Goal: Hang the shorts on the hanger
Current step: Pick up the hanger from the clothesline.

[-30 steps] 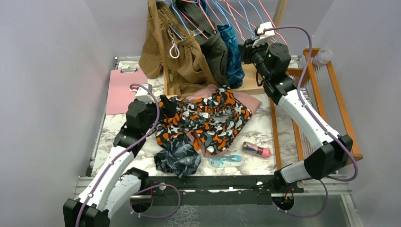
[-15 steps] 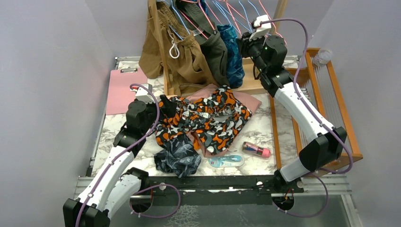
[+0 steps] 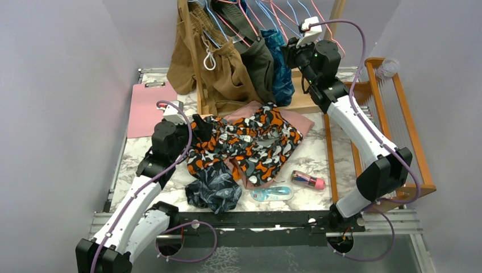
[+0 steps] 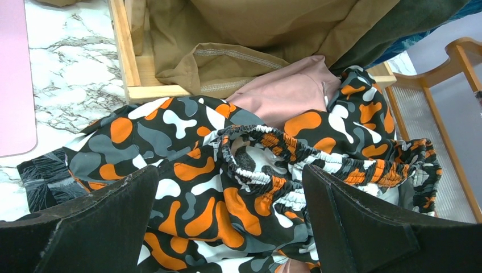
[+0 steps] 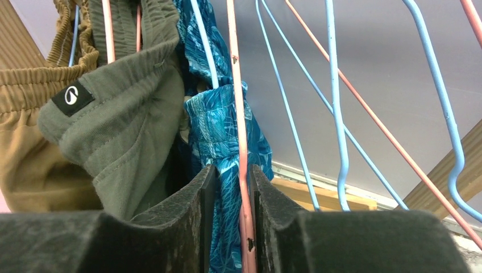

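The shorts (image 3: pixel 244 145), dark with orange, white and grey blobs, lie crumpled in the middle of the table. My left gripper (image 3: pixel 194 132) hovers at their left edge. In the left wrist view it (image 4: pixel 230 173) is wide open above the shorts (image 4: pixel 227 193), straddling the gathered waistband. My right gripper (image 3: pixel 290 54) is raised among the hanging wires at the back. In the right wrist view its jaws (image 5: pixel 232 170) stand narrow around one pink wire of the hanger (image 5: pixel 239 102). The wire rests against the right finger, with a small gap to the left finger.
Brown shorts (image 3: pixel 210 74), olive shorts (image 5: pixel 125 125) and a blue leaf-print garment (image 5: pixel 219 131) hang left of the held wire; light-blue hangers (image 5: pixel 335 114) hang to its right. Dusty-pink shorts (image 3: pixel 298 120), navy shorts (image 3: pixel 215 190), a pink clipboard (image 3: pixel 145 108), a pink bottle (image 3: pixel 308 181) and a wooden rack (image 3: pixel 392 108) surround the shorts.
My right arm has shifted slightly left and back among the hangers, and its jaws have narrowed around the pink wire. The left arm and the shorts have not moved.
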